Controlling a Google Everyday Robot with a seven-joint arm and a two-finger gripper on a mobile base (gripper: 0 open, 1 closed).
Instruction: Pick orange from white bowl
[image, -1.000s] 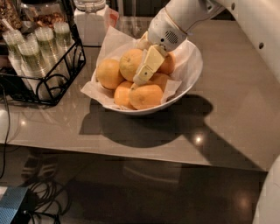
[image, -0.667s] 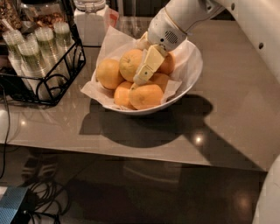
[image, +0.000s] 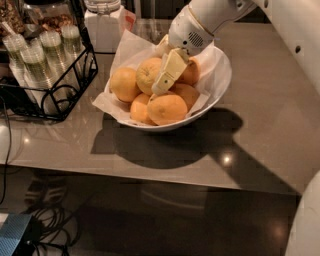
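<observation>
The white bowl (image: 218, 88) stands on the grey table, lined with crinkled white paper and holding several oranges. The orange (image: 148, 74), large, pale and dimpled, lies on top of the pile at the centre left. My gripper (image: 162, 76) reaches down into the bowl from the upper right. Its cream-coloured end lies against the right side of that orange, between it and a deeper-orange fruit (image: 190, 73). Smaller oranges lie at the left (image: 123, 84) and at the front (image: 167, 109). My white arm (image: 210, 20) hides the back of the bowl.
A black wire rack (image: 50, 85) with plastic cups stands left of the bowl. A white container (image: 106, 26) stands behind it. The table's front edge (image: 150, 176) runs below, with cables and a blue object (image: 15, 237) on the floor. My arm's white body (image: 300, 40) fills the right.
</observation>
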